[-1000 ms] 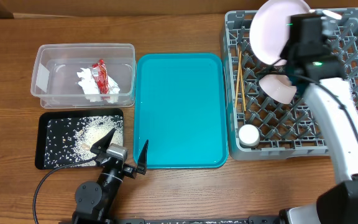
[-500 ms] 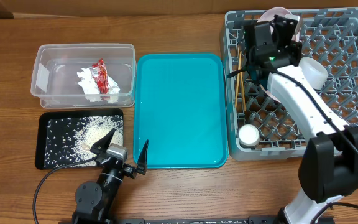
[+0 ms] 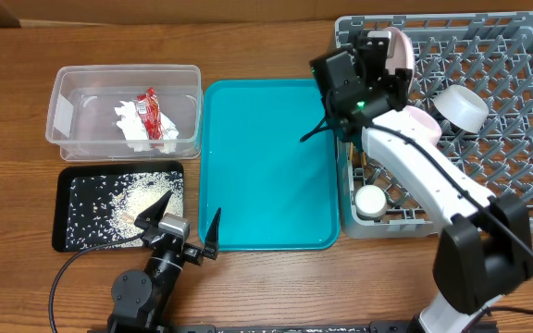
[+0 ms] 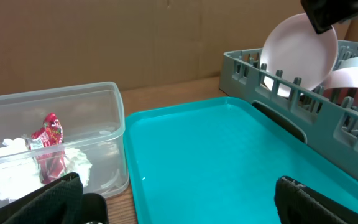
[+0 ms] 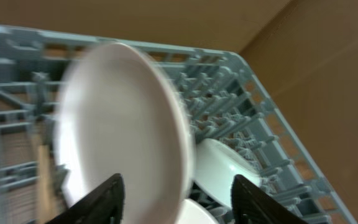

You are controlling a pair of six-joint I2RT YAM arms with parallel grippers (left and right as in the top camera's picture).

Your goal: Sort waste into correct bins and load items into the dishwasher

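I have the right arm over the left end of the dish rack (image 3: pixel 526 139), its gripper (image 3: pixel 370 55) just beside the plate (image 3: pixel 398 42). In the right wrist view the jaws of the right gripper (image 5: pixel 176 183) are spread wide with nothing between them, and the plate (image 5: pixel 123 124) stands on edge among the pegs of the dish rack (image 5: pixel 260 106) just past the fingertips. I cannot tell whether either finger touches its rim. Further along the rack a pink bowl (image 3: pixel 424 120) sits tipped beside the arm, and a white bowl (image 3: pixel 461 106) leans just to its right. A small cup (image 3: pixel 371 201) sits in the near left corner. The left gripper (image 3: pixel 188 231) is held raised at the near edge of the counter (image 3: pixel 266 277), between the black tray (image 3: pixel 63 231) and the teal tray (image 3: pixel 268 165). Its jaws are released and hold nothing, which the left wrist view confirms, with the left gripper (image 4: pixel 178 183) opening onto the teal tray (image 4: pixel 229 155). The clear tub (image 3: pixel 68 79) sits at the far left, and inside it the wrapper (image 3: pixel 155 113) lies against the tissue (image 3: pixel 132 125). The left wrist view shows the same wrapper (image 4: pixel 48 134) and tissue (image 4: pixel 5 162) through the wall of the clear tub (image 4: pixel 104 124). Rice scraps (image 3: pixel 123 203) are scattered across the black tray, thickest toward its right side.
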